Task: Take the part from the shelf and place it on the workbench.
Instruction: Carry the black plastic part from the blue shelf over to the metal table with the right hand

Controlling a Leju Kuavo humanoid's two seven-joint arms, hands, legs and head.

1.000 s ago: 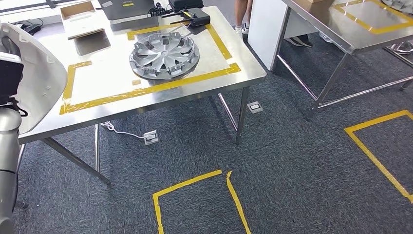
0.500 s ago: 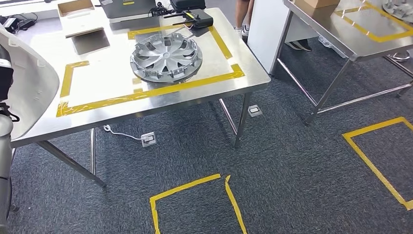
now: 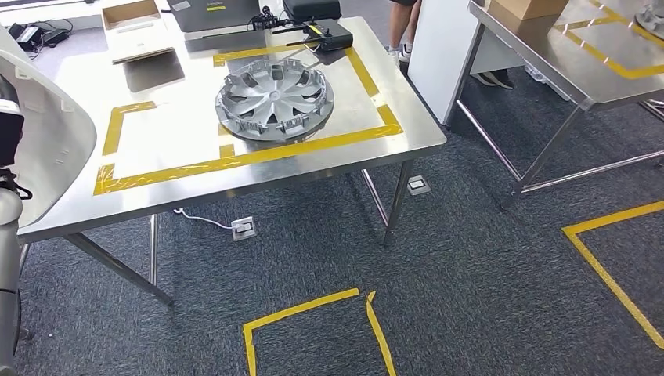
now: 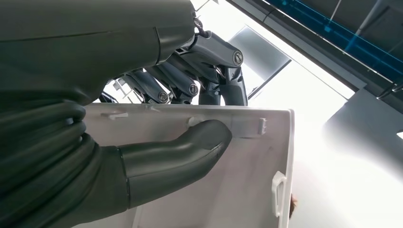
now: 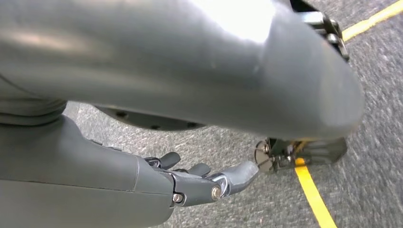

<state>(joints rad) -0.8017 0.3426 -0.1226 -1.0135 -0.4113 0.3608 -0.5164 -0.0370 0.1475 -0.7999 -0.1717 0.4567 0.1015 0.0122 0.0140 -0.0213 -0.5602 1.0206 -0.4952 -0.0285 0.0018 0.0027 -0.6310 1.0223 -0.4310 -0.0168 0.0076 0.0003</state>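
— Where was the white part (image 3: 47,141)?
— At the left edge of the surface (image 3: 188,184), raised in the left hand (image 4: 142,142) — thumb pressed on its inner face, the dark fingers (image 4: 190,85) hooked over its top rim.
— And the other hand?
— The right hand (image 5: 190,183) hung over the carpet by a yellow tape line (image 5: 311,194), fingers loosely extended, grasping nothing.
— Anything on the surface?
— A silver hubcap (image 3: 274,98) inside the taped rectangle toward the right edge, cardboard pieces (image 3: 133,31) at the far edge.
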